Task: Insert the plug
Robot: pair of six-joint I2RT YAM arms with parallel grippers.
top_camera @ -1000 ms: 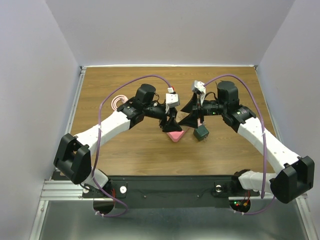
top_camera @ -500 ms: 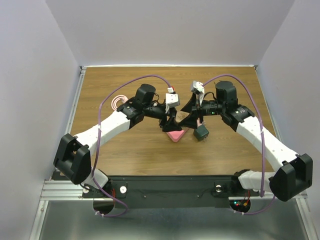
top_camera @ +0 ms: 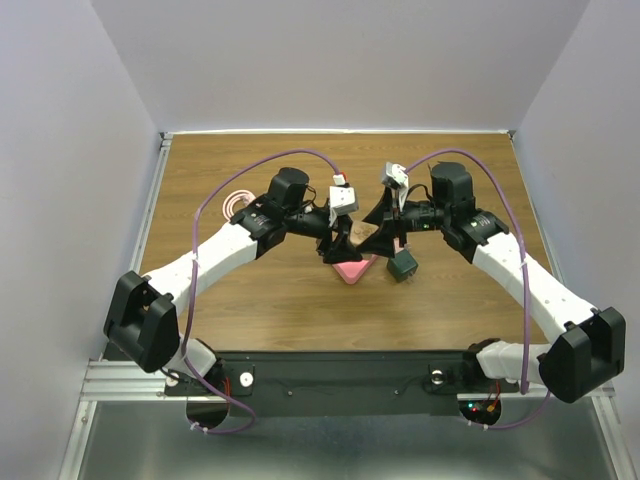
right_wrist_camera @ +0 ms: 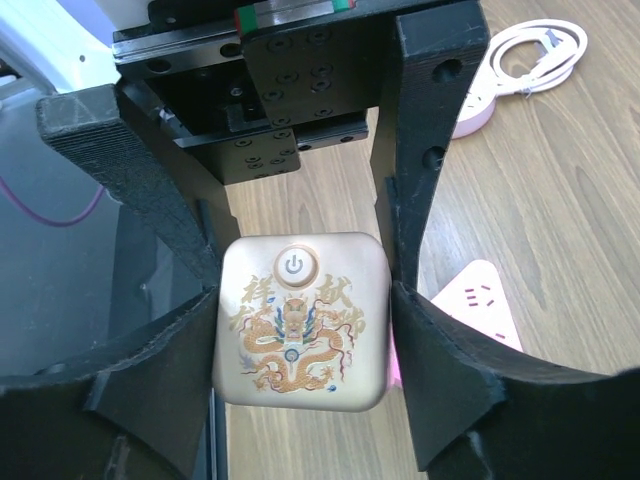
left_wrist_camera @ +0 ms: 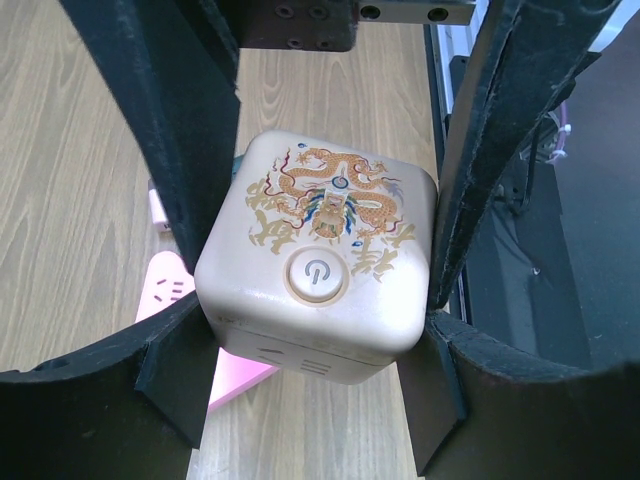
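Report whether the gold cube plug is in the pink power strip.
Cannot tell: the gold cube plug sits over the pink power strip, but its underside is hidden.

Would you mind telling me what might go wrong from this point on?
Both the left gripper and the right gripper appear to clamp the same cube plug, so uneven motion might twist it or let it slip. The pink power strip lies unheld beneath, so pushing down could shove it aside.
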